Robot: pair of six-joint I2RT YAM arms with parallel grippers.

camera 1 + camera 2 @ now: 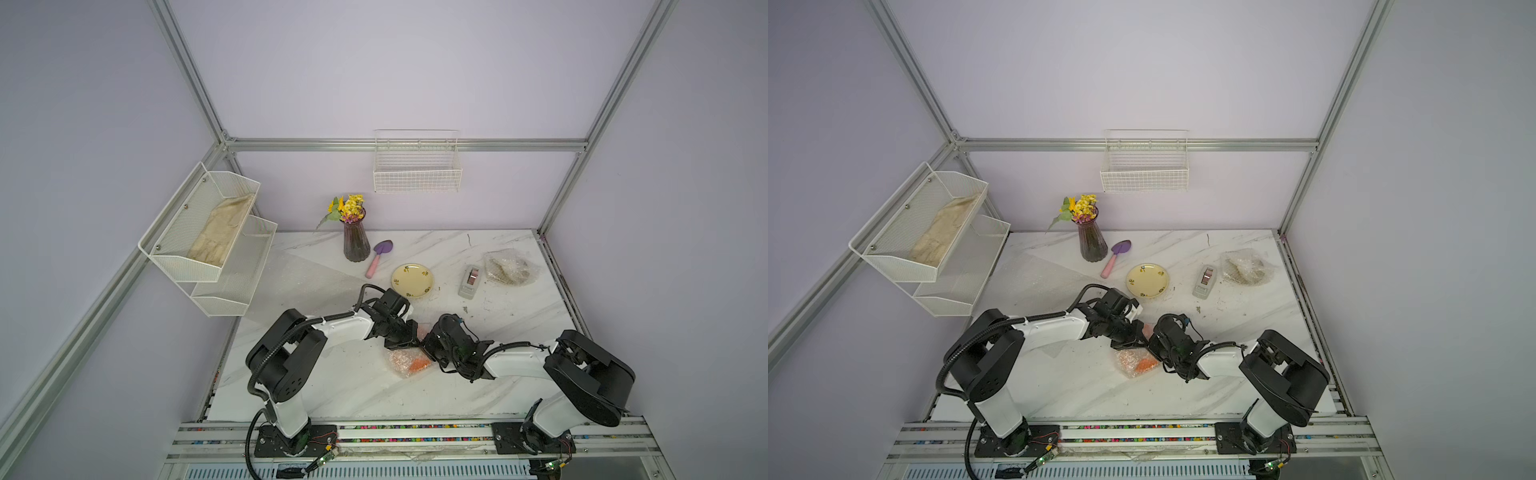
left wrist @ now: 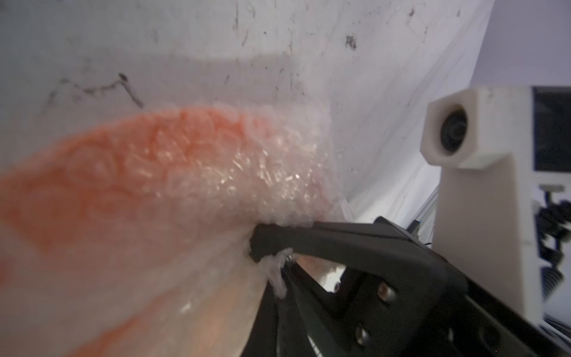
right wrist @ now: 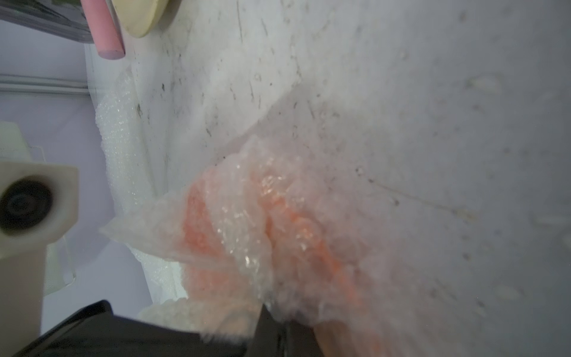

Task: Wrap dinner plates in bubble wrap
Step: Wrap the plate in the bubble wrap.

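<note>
White marble worktop [image 1: 353, 390] carries, near its front middle, the bright orange round plate [image 1: 420, 365] bundled in clear crinkly bubble wrap [image 1: 400, 360]. Both arms meet over its far edge. The right end effector [image 1: 424, 348] is closed, pinching a tuft of wrap. The left end effector [image 1: 405, 344] is closed too, pinching the wrap. Farther back lies the bare yellow patterned plate [image 1: 412, 281], with a grey tape dispenser [image 1: 470, 281] beside it.

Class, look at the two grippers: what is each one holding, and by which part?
The left gripper and right gripper both pinch the bubble wrap by its bunched edge, where it folds over the orange plate.
</note>
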